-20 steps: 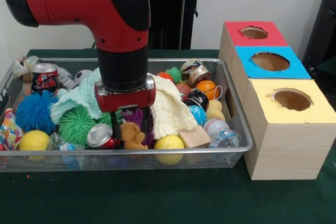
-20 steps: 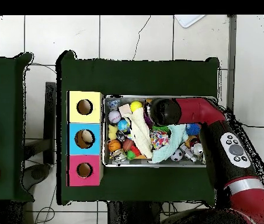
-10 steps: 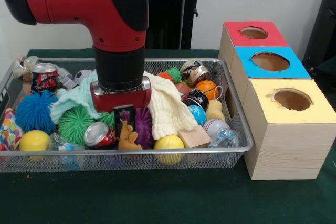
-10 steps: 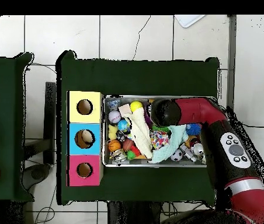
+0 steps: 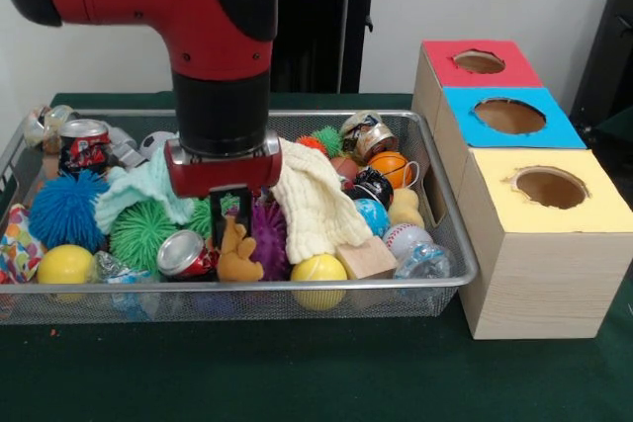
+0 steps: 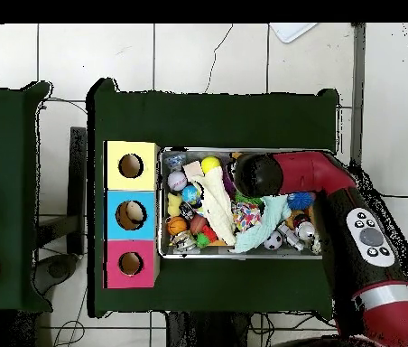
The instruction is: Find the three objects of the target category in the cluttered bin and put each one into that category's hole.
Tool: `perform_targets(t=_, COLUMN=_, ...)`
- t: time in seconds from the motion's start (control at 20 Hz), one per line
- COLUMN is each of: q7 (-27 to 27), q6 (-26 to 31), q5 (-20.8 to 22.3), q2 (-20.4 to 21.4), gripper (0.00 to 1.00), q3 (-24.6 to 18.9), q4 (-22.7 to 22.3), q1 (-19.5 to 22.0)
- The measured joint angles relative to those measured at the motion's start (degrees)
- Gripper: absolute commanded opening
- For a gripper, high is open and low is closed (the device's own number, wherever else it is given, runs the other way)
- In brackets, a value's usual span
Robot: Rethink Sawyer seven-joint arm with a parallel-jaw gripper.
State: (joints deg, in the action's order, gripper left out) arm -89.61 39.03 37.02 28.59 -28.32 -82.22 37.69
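Observation:
The silver wire mesh bin (image 5: 465,269) is full of clutter; it also shows in the overhead view (image 6: 162,203). My gripper (image 5: 231,226) hangs over the bin's front middle, shut on a tan-brown teddy bear (image 5: 237,256). The bear is held by its upper part, its body still down among the clutter. A pale yellow duck (image 5: 404,207) lies at the bin's right end. The red-topped box's round hole (image 5: 479,61) is at the back, farthest from the bin's front. In the overhead view my wrist (image 6: 253,173) hides the gripper and the bear.
The blue-topped box (image 5: 509,116) and the yellow-topped box (image 5: 550,187) stand beside the bin's right side. Around the bear lie a cream cloth (image 5: 312,200), a purple spiky ball (image 5: 269,234), a drink can (image 5: 188,254), a green spiky ball (image 5: 143,234) and a yellow ball (image 5: 318,272).
My gripper has closed on the teddy bear among the clutter. The bear is still among the toys and is now held by its upper part.

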Motion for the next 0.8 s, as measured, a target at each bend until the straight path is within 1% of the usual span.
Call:
perform_targets(t=0.05, q7=0.0, q6=0.4, q5=-2.5, q2=3.2, gripper=0.0, q3=-0.5, q4=-3.0, q1=0.6)
perform_targets(t=0.15, q7=0.0, q6=1.0, q5=-4.4, q2=5.7, gripper=0.0, q3=-0.5, q4=-5.0, q1=0.7)
perform_targets(t=0.35, q7=0.0, q6=3.4, q5=-8.7, q2=12.5, gripper=0.0, q3=-0.5, q4=-9.3, q1=-0.1)
perform_targets(t=0.5, q7=0.0, q6=5.3, q5=-12.3, q2=18.5, gripper=0.0, q3=-0.5, q4=-12.7, q1=-2.0)
perform_targets(t=0.55, q7=0.0, q6=5.5, q5=-13.0, q2=19.4, gripper=0.0, q3=-0.5, q4=-13.2, q1=-2.5)
perform_targets(t=0.6, q7=0.0, q6=5.7, q5=-14.4, q2=21.4, gripper=0.0, q3=-0.3, q4=-14.5, q1=-3.5)
perform_targets(t=0.7, q7=0.0, q6=5.7, q5=-15.9, q2=23.3, gripper=0.0, q3=-0.1, q4=-16.0, q1=-4.9)
perform_targets(t=0.75, q7=0.0, q6=5.7, q5=-17.4, q2=25.3, gripper=0.0, q3=0.3, q4=-17.8, q1=-6.5)
perform_targets(t=0.8, q7=0.0, q6=5.7, q5=-17.8, q2=25.8, gripper=0.0, q3=0.5, q4=-18.4, q1=-7.1)
